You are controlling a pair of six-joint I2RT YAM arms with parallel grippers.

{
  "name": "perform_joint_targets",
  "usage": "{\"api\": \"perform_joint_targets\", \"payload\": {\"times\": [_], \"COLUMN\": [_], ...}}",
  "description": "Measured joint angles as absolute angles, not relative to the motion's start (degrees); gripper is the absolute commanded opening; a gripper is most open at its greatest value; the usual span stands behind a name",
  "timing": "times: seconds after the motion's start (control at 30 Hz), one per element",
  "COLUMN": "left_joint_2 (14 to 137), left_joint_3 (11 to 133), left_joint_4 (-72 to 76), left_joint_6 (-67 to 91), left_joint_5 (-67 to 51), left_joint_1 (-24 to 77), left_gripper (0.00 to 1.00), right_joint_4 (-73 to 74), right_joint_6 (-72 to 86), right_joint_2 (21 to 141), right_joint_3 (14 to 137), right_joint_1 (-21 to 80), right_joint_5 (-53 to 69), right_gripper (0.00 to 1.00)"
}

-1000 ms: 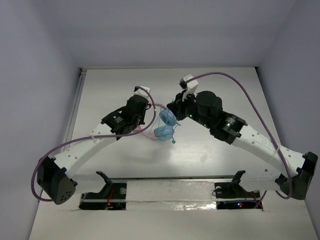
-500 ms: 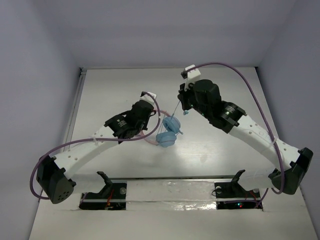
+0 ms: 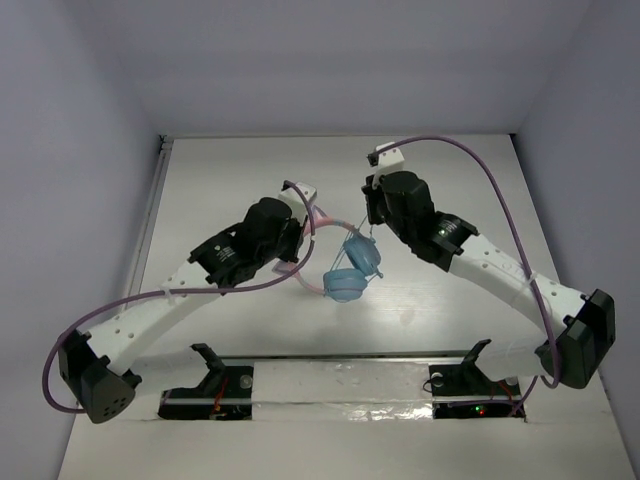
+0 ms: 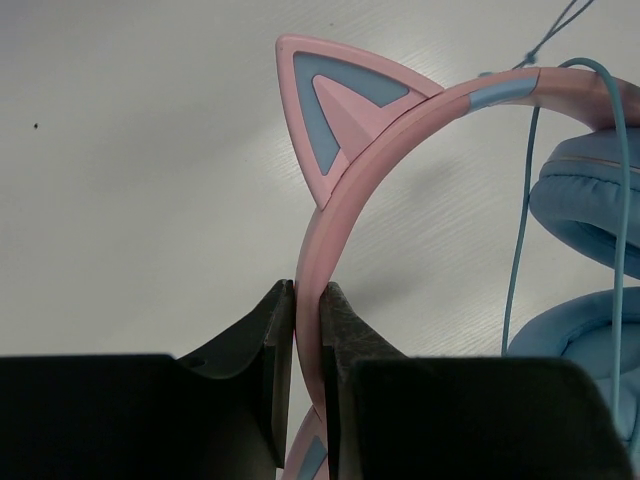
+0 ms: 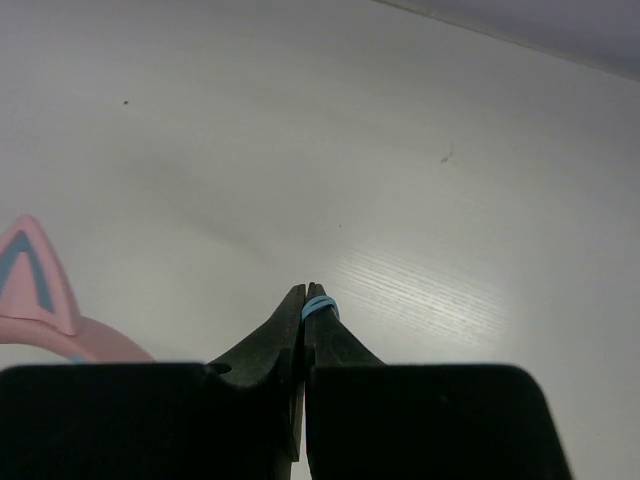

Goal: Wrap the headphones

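**Both jaws on the headphones, mid-bench**

Headphones [image 3: 347,272] are mid-bench, between the two arm wrists. The bench [image 3: 240,170] is white.

Left jaws: clenched on the pink headband [image 4: 345,215]. They pinch its thin edge from both sides, just below one cat ear [image 4: 325,105]. That ear is pink with a blue inset. A sliver of pink and blue also shows low down between the jaws; cannot tell what part it is.

Ear cups [image 4: 585,200]: two, light blue, close together at the right edge of the left wrist view. In the top view they lie side by side just right of the left jaws, one farther right and one nearer left. Cannot tell if they rest on the bench or hang just off it.

Cord [image 4: 518,230]: thin, light blue. It crosses the headband near its top and drops in two strands in front of the cups.

Right jaws: clenched on the cord. A short blue bit shows nipped at the very tips in the right wrist view. They are just beyond the cups in the top view, where the cord is too thin to trace fully. A cat ear pokes in at the lower left of the right wrist view.

Purple cables [image 3: 480,170] loop along both arms, apart from the headphones.
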State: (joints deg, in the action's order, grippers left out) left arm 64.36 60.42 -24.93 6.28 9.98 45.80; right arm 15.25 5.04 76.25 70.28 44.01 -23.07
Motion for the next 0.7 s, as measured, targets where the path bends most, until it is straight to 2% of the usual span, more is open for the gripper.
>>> {"api": "perform_joint_targets", "payload": {"times": [0.23, 0.27, 0.37, 0.47, 0.7], "left_joint_2": [61.87, 61.8, 61.8, 61.8, 62.85], "left_joint_3": [60.42, 60.42, 60.42, 60.42, 60.77], "left_joint_4": [-22.44, -22.35, -21.74, -20.47, -16.84], "left_joint_6": [5.54, 5.5, 5.43, 5.69, 8.32], "left_joint_5": [-0.23, -1.76, -5.34, -9.69, -18.81], "left_joint_1": [39.27, 38.24, 36.07, 35.68, 33.63], "left_gripper": [0.0, 0.0, 0.0, 0.0, 0.0], "right_joint_4": [11.05, 10.61, 8.01, 5.37, -0.03], "right_joint_6": [8.86, 9.39, 11.38, 13.17, 17.02], "right_joint_2": [72.66, 71.81, 69.41, 67.81, 67.64], "right_joint_3": [62.28, 61.73, 60.6, 59.35, 54.57], "right_joint_1": [42.37, 42.0, 40.32, 38.52, 36.4], "right_joint_5": [-23.4, -23.05, -20.69, -17.54, -11.77], "right_gripper": [0.0, 0.02, 0.23, 0.36, 0.37]}}
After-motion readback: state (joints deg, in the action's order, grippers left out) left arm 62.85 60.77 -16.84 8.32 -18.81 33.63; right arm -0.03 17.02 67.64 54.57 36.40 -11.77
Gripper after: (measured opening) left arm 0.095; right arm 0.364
